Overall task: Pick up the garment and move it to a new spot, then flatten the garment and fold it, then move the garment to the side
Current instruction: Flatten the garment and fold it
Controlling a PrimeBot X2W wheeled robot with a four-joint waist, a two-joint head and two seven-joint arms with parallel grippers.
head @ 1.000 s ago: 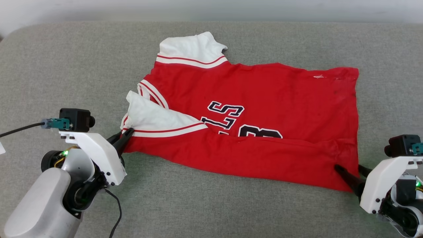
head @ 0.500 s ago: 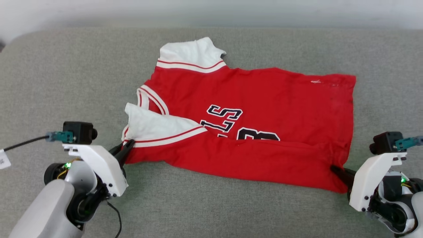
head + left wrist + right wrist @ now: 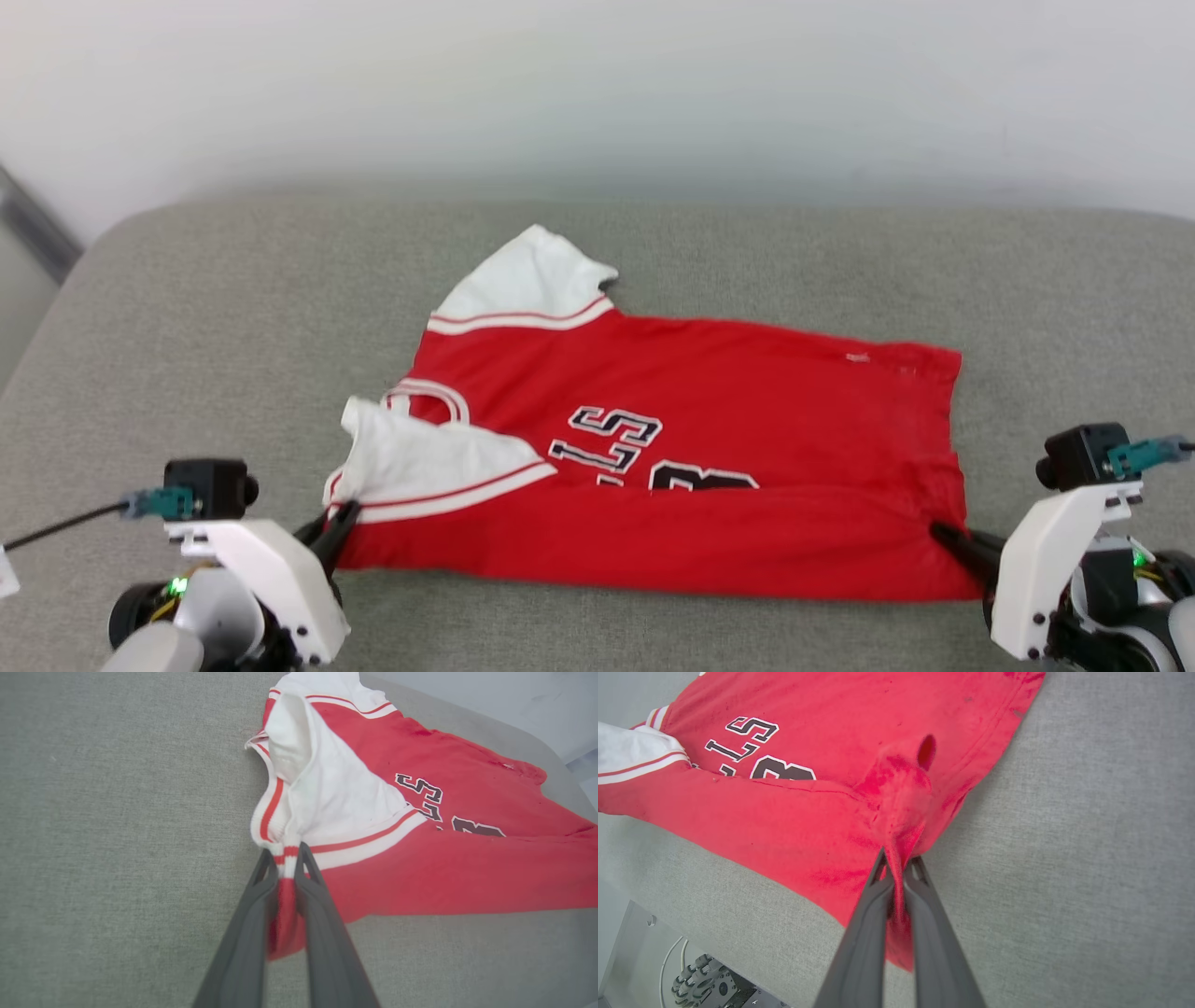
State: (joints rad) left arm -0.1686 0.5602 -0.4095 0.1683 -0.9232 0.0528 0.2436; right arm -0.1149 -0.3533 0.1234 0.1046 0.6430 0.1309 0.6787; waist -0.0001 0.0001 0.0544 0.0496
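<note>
Jaws of left gripper [image 3: 285, 854] clamp the shirt [image 3: 709, 411] at its near sleeve trim; jaws of right gripper [image 3: 899, 861] pinch the hem corner. Shirt lies sideways mid-tabletop [image 3: 205, 308], bare cloth all round. Right wrist view adds the tabletop's front edge, with wheels [image 3: 698, 977] below.

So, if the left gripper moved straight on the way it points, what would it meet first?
The garment itself: the left gripper is shut on its striped sleeve trim, and the folded white sleeve lies directly ahead.
</note>
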